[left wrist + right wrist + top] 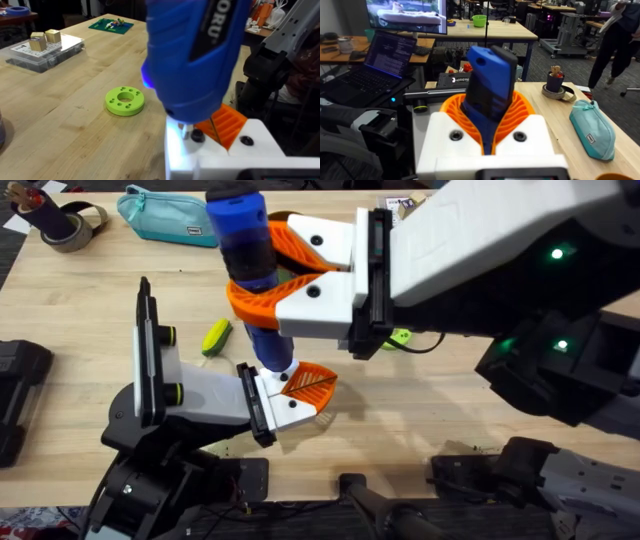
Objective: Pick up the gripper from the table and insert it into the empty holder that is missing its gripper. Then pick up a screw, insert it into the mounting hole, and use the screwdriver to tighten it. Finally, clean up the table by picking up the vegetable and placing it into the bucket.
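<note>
My right gripper (262, 275) is shut on the blue screwdriver (250, 270), its orange fingers (520, 112) wrapped around the barrel (487, 90). The screwdriver stands upright. Its lower end (186, 129) rests on the white base of the orange ribbed gripper (305, 385), which sits against the black holder (255, 405) on my left arm's white wrist block (200, 395). Two dark spots, screws or holes, show on that base (197, 135). The yellow-green vegetable (216, 337) lies on the table just left of the screwdriver. A tan roll of tape with a small dark cup on it stands at the far left corner.
A teal pouch (170, 218) lies at the back, left of the screwdriver. A round green disc with holes (125, 100) sits on the table beyond the holder. A clear plastic box (45, 50) stands farther off. The wooden tabletop (80, 310) has a black case on the left.
</note>
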You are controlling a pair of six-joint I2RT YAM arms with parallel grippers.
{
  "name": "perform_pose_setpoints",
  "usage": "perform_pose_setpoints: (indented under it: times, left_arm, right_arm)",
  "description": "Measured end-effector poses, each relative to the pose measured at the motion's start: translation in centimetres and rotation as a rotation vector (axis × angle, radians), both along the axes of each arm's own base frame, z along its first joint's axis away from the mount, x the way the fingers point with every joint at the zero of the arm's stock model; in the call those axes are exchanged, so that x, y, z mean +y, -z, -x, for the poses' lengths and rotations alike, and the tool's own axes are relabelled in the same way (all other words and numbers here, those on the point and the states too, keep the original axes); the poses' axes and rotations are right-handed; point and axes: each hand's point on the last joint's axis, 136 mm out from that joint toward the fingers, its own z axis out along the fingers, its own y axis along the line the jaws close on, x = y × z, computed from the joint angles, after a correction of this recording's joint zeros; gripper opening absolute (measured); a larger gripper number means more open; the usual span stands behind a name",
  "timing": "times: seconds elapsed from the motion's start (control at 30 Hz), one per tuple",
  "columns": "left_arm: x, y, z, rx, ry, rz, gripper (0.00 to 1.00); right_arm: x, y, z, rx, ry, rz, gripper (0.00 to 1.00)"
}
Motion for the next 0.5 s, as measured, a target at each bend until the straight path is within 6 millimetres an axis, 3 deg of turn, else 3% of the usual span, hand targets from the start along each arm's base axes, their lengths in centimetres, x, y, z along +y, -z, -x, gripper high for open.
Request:
perform_pose_setpoints:
  times: [0.5]
  left_arm:
    - [0.0, 0.0, 0.0, 0.002, 0.000, 0.001, 0.013]
  right_arm:
    - [-0.5, -2.0, 0.7, -0.062, -0.085, -0.045, 0.064]
